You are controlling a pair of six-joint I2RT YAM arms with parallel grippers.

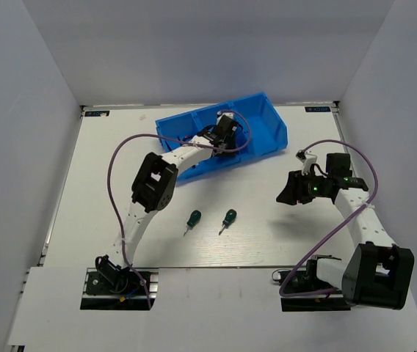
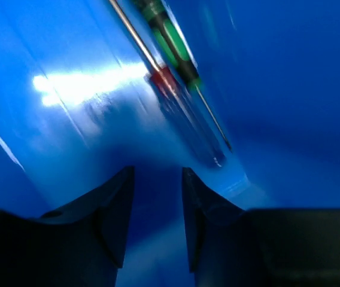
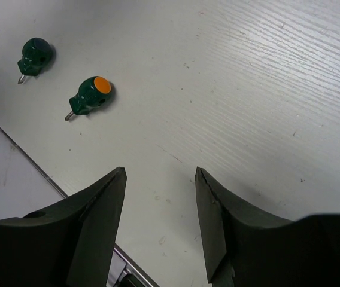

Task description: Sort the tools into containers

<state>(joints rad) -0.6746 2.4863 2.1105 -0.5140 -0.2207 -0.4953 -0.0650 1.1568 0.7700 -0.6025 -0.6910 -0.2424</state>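
Left arm reaches into the tray while two stubby screwdrivers lie on the table.

From above, the bright blue rectangular plastic tray (image 1: 267,121) sits at the far side of the white table (image 1: 106,191), with the left fingers (image 1: 227,133) down inside it. Two stubby green-handled screwdrivers (image 1: 192,218) (image 1: 228,218) lie side by side but apart on the table, nearer the arms, and the right fingers (image 1: 289,193) hover to their right. In the left wrist view, the left fingers (image 2: 113,209) stand partly open with nothing between them. Beyond them, two slim screwdrivers lie close together on the tray's blue floor (image 2: 68,119): a green-and-black-handled screwdriver (image 2: 173,45) and a clear blue-handled screwdriver with a red collar (image 2: 188,125). In the right wrist view, the right fingers (image 3: 98,215) are spread and empty above the table (image 3: 266,89). One stubby screwdriver's (image 3: 92,94) handle end is orange; the other (image 3: 35,54) is plain dark green.
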